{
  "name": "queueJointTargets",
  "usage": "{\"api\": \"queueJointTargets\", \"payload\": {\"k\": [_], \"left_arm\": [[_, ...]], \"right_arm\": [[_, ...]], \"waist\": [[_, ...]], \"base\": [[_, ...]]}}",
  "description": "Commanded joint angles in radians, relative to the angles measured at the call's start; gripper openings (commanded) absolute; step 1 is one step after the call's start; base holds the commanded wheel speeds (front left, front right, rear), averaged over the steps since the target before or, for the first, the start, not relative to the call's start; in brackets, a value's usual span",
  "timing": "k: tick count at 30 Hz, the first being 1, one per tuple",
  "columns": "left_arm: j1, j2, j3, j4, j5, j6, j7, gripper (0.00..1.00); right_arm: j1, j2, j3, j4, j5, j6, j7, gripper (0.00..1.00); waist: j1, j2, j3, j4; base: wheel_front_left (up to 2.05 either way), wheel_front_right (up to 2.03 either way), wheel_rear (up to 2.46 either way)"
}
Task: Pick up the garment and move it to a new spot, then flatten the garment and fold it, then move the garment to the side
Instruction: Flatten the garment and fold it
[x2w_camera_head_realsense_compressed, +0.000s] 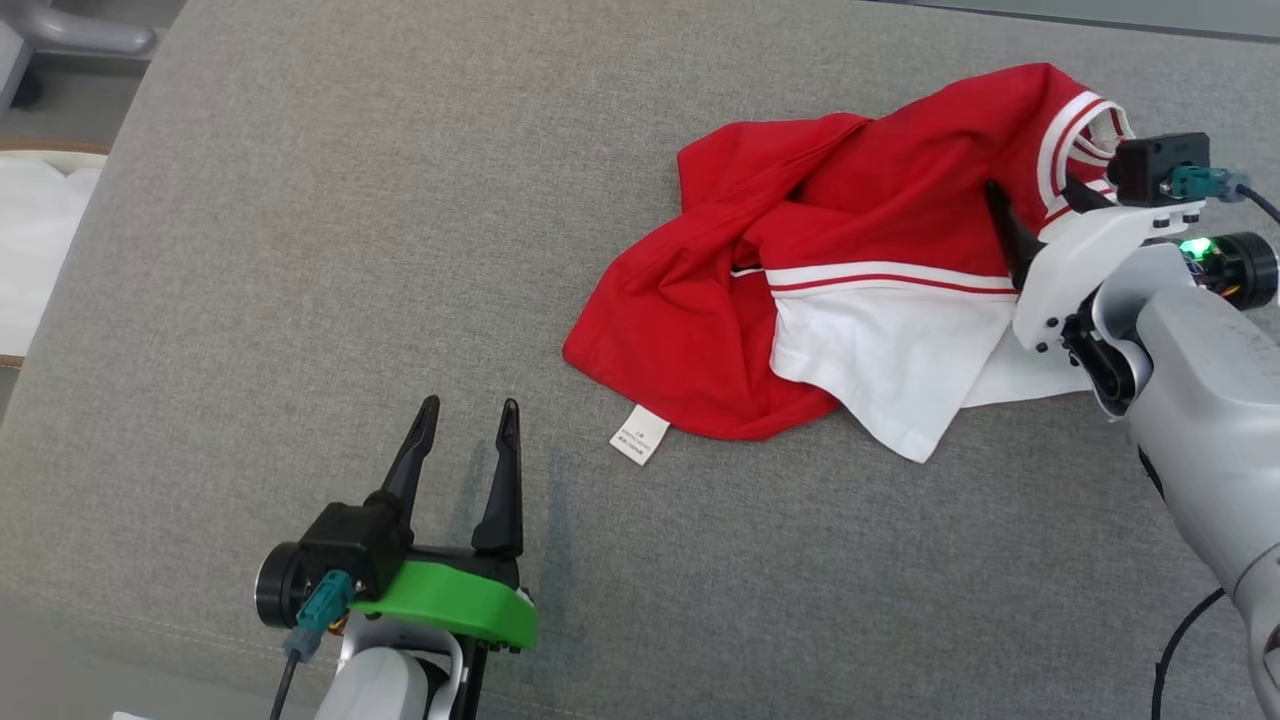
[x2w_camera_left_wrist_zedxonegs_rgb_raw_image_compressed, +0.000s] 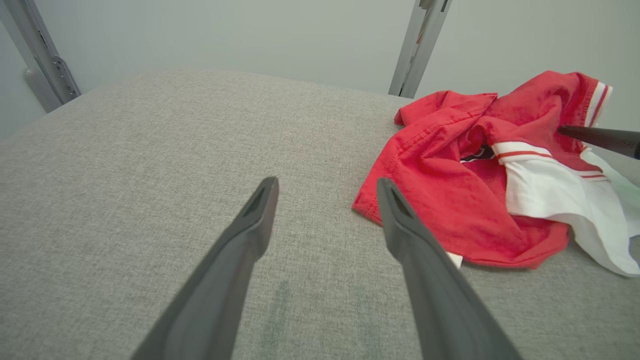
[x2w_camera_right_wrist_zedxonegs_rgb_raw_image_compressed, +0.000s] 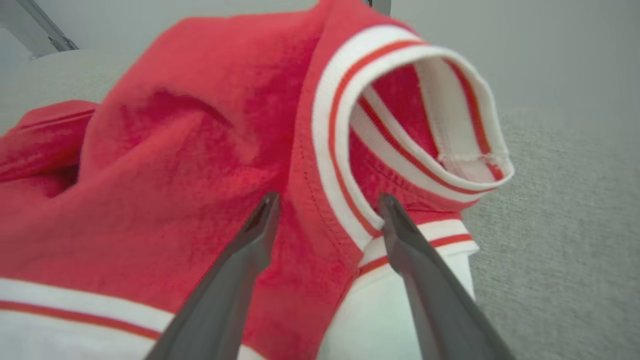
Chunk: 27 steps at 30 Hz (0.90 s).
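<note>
The garment (x2w_camera_head_realsense_compressed: 850, 270) is soft, matt knit cloth with ribbed collar trim (x2w_camera_right_wrist_zedxonegs_rgb_raw_image_compressed: 320, 125). The cushion (x2w_camera_head_realsense_compressed: 300, 300) beneath the garment is coarse-woven, matt grey fabric. The left gripper (x2w_camera_head_realsense_compressed: 470, 403) has dark matt plastic fingers (x2w_camera_head_realsense_compressed: 503, 480) on a smooth green plastic mount (x2w_camera_head_realsense_compressed: 450, 605). The posts (x2w_camera_left_wrist_zedxonegs_rgb_raw_image_compressed: 417, 45) behind the garment are brushed metal.

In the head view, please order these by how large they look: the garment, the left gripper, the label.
1. Garment
2. Left gripper, though nearness to the camera enlarges it
3. Label, clearly the smallest

White tag (x2w_camera_head_realsense_compressed: 640, 435) at the hem of the red garment (x2w_camera_head_realsense_compressed: 690, 330), faint grey print — too small to read
</note>
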Motion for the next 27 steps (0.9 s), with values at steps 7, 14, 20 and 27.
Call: {"api": "queueJointTargets", "payload": {"k": [7, 14, 20, 27], "left_arm": [[-0.024, 0.002, 0.005, 0.004, 0.01, -0.004, 0.0, 1.0], [-0.018, 0.002, 0.007, 0.007, 0.011, 0.001, 0.0, 1.0], [0.007, 0.002, 0.005, 0.009, 0.001, 0.002, 0.0, 1.0], [0.009, 0.002, -0.015, 0.008, -0.008, -0.001, 0.0, 1.0]], "right_arm": [[-0.005, -0.038, 0.106, -0.081, 0.059, -0.001, 0.036, 0.01], [-0.029, -0.056, 0.21, -0.178, 0.121, -0.001, 0.034, 0.0], [-0.091, -0.085, 0.285, -0.376, 0.254, -0.001, 0.013, 0.0], [-0.188, -0.057, 0.243, -0.293, 0.237, -0.001, -0.028, 0.0]], "waist": [[0.0, 0.0, 0.006, -0.003], [0.0, 0.0, -0.006, -0.016], [0.0, 0.0, -0.051, -0.033], [0.0, 0.0, -0.061, -0.007]], "base": [[0.0, 0.0, 0.0], [0.0, 0.0, 0.0], [0.0, 0.0, 0.0], [0.0, 0.0, 0.0]]}}
